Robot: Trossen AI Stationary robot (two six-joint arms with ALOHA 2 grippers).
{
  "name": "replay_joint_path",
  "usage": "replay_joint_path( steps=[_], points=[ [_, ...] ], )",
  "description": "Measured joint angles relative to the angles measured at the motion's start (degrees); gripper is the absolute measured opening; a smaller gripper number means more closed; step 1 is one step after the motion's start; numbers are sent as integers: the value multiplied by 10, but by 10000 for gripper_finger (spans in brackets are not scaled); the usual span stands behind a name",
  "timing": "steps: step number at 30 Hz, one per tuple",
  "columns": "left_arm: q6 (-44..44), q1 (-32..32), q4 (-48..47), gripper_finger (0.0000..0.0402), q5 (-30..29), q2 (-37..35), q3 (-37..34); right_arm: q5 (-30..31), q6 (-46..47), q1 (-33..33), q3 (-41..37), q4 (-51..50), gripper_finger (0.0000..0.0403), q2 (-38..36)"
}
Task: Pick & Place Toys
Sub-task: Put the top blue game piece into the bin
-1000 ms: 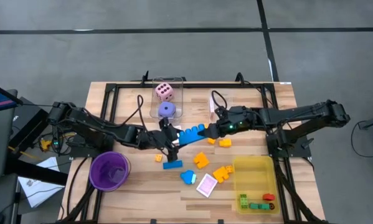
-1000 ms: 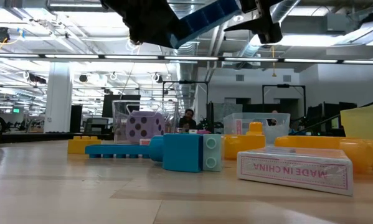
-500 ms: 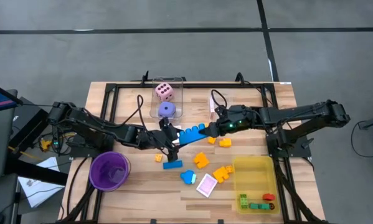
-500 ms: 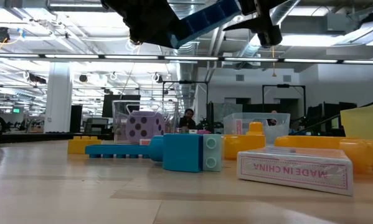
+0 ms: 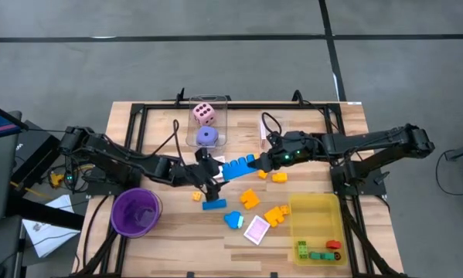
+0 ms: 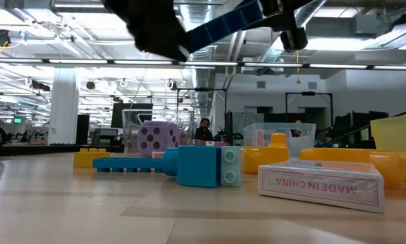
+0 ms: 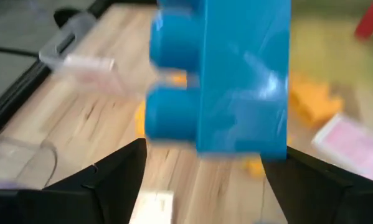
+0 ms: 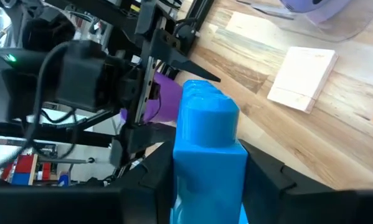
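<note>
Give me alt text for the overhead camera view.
Both pincers meet at table centre on a long blue block: left pincer at one end, right pincer gripping the other. Yellow, orange and blue toys lie scattered below them.

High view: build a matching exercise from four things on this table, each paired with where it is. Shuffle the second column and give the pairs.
Things:
1. long blue block
2. pink die
3. green and red pieces
4. purple cup

Places:
A. in the yellow tray
B. in the clear box
C. held above the table by the right gripper
D. at the table's left edge

Pairs: 1-C, 2-B, 3-A, 4-D
</note>
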Motion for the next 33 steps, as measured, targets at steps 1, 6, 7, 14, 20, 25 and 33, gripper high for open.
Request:
replay_joint_path(
  steps=[1,6,7,14,20,25,33],
  points=[
    [0,-1,-18,317,-1,0,0,0,0,0,0,-3,131,0],
    [-26,-2,-103,332,0,0,0,-2,0,4,0,-44,131,0],
    [-27,-2,-111,334,1,0,0,-2,1,7,0,-57,131,-1],
    [-36,-2,-110,337,5,-2,0,2,34,54,0,-201,131,-40],
    [-38,5,-107,337,5,-3,0,20,120,127,0,-314,131,-102],
    [-38,14,-104,337,5,-3,0,33,214,208,0,-390,131,-144],
    [-38,30,-66,337,4,-3,0,36,354,313,0,-478,131,-156]
  ],
)
